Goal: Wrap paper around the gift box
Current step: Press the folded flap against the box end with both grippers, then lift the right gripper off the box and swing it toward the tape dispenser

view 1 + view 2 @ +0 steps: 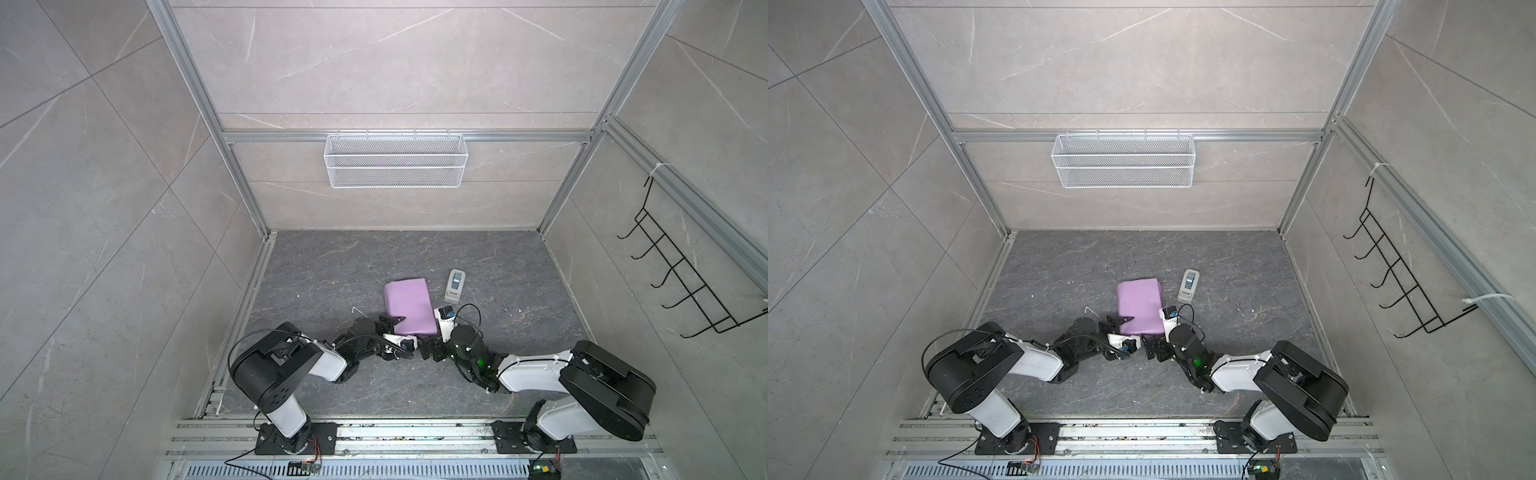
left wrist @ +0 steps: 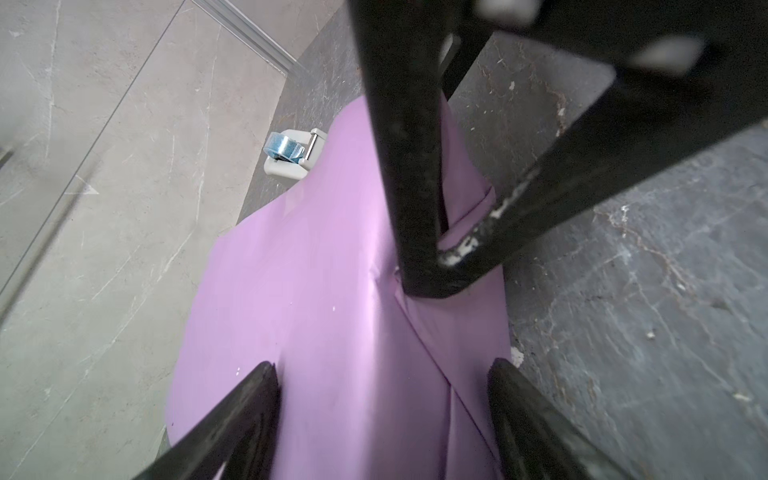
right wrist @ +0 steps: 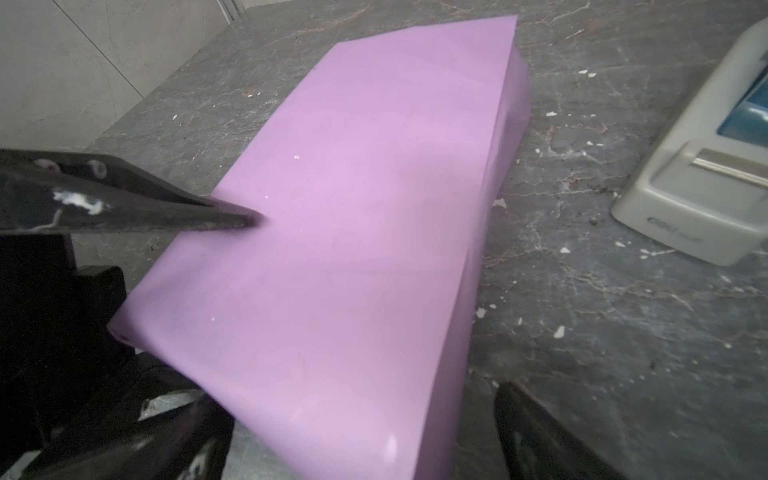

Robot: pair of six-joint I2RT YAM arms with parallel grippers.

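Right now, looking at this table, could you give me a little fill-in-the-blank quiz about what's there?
1. The paper shows its ____ face outward.
2. The tape dispenser holds a ____ roll.
3. The jaws of the left gripper and the right gripper both stand ____.
4. The wire basket on the back wall is ____.

Missing words: purple; blue; open; white.

The paper is smooth, with a soft satin sheen. My fingers look like matt black plastic, scuffed white. The table is dull, veined, stone-like and flecked. The tape dispenser is pale matt plastic with a brushed metal bar.
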